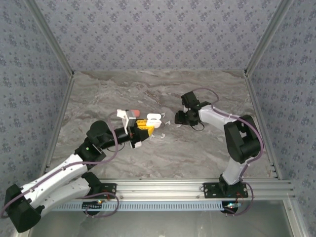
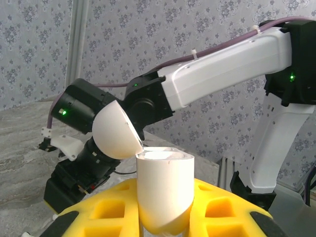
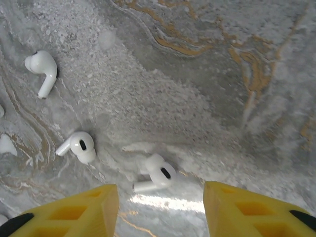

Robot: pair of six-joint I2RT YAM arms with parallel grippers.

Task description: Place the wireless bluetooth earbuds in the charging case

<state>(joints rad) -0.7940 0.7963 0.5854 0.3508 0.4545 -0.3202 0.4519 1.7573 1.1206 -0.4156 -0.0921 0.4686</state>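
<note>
Several white earbuds (image 3: pixel 79 146) lie loose on the marble table (image 3: pixel 222 74), none of them in the case (image 2: pixel 165 182). The nearest earbud (image 3: pixel 157 174) rests on its side just ahead of the right gripper (image 3: pixel 160 197), in line with the gap between its yellow fingers (image 3: pixel 81 210). The jaws stand apart and touch nothing. The other earbuds lie further left, well apart from each other. The case stands upright in the left gripper (image 2: pixel 165 215), whose jaws are closed on its lower body, with the domed lid (image 2: pixel 116 131) tipped open to the left. From above, the case (image 1: pixel 154 120) sits near mid-table, and the right gripper (image 1: pixel 177 118) is close on its right.
</note>
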